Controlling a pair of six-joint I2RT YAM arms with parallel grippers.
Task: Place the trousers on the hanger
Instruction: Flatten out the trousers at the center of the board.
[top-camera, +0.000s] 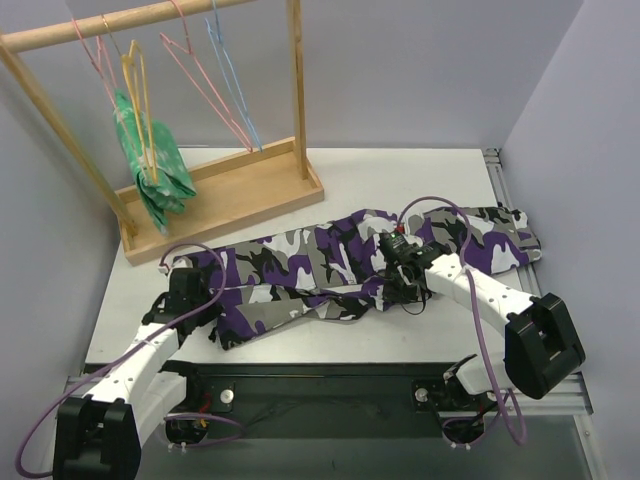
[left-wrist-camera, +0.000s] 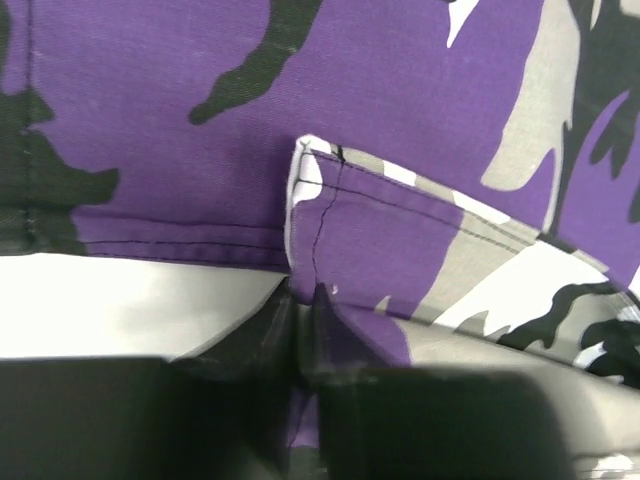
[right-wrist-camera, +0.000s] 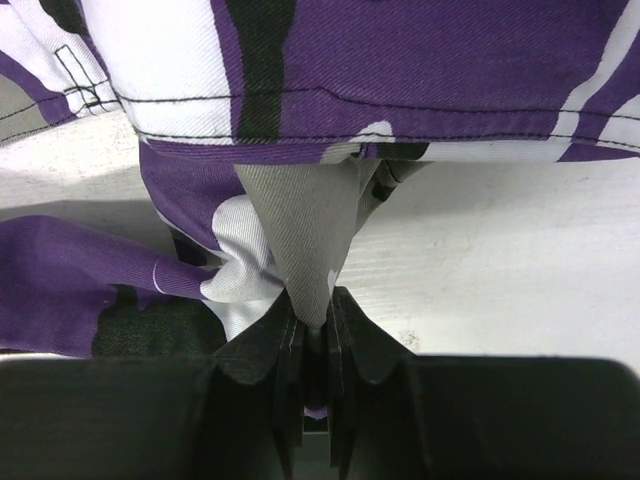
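Observation:
The camouflage trousers (top-camera: 330, 262) lie stretched across the white table (top-camera: 400, 180), from left of centre to the right edge. My left gripper (top-camera: 197, 300) is at their left end. In the left wrist view its fingers (left-wrist-camera: 303, 295) are pressed together on a purple edge of the trousers (left-wrist-camera: 400, 100), beside a stitched flap. My right gripper (top-camera: 392, 282) is at the middle of the near edge, shut (right-wrist-camera: 312, 320) on a pinched grey fold of the trousers (right-wrist-camera: 420, 60) raised off the table. The yellow hanger (top-camera: 135, 90) hangs on the rail at the back left.
A wooden rack (top-camera: 230, 190) stands at the back left. On its rail hang pink hangers (top-camera: 200, 80), a blue hanger (top-camera: 232, 85) and a green-and-white garment (top-camera: 152, 168). Grey walls close in the left, back and right sides.

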